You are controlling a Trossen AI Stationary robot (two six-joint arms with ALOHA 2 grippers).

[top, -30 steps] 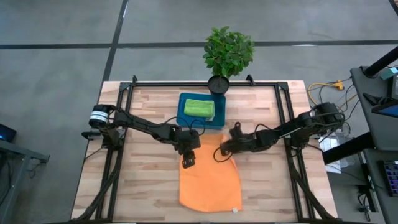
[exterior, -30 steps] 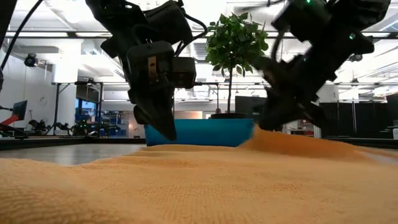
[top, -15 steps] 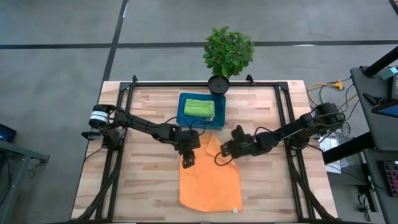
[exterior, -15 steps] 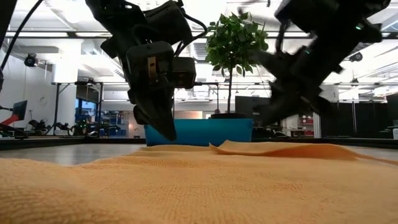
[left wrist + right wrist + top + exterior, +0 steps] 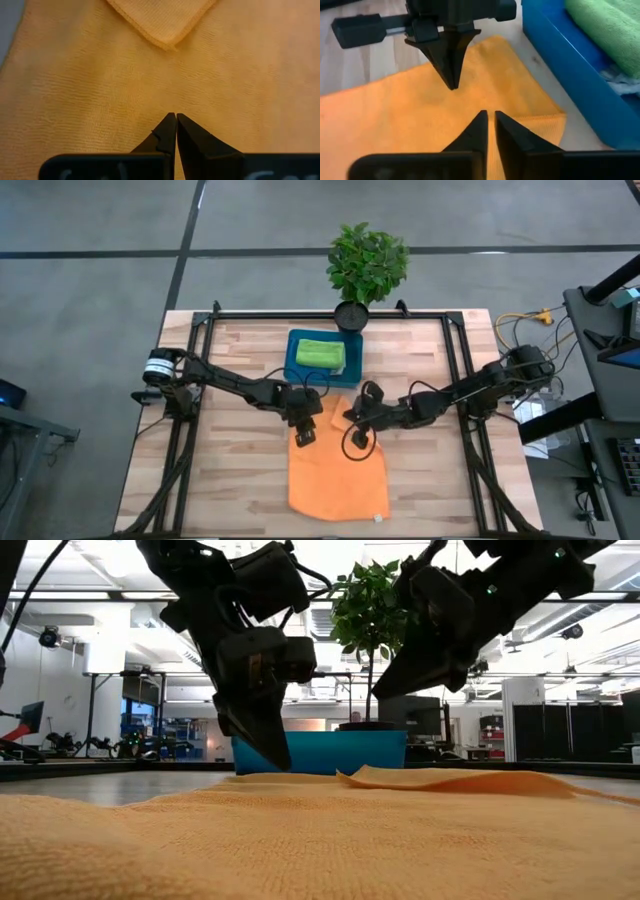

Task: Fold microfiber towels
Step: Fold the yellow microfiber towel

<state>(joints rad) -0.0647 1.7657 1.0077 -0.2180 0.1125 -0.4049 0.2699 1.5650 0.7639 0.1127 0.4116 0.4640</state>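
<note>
Orange towel (image 5: 338,470): flat on table, far corner folded over, beneath both grippers.
Left gripper (image 5: 303,436): fingers pressed together, tip at the cloth.
Right gripper (image 5: 352,417): barely parted, empty, above the folded corner.

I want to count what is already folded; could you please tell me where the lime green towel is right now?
In the high view, the lime green towel lies folded in the blue tray at the table's far middle, just in front of the potted plant and beyond the orange towel.

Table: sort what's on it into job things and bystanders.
Job: orange towel spread flat; lime green towel folded in the blue tray; left gripper shut, pressing the orange towel; right gripper above its far corner.
Bystanders: potted plant.
</note>
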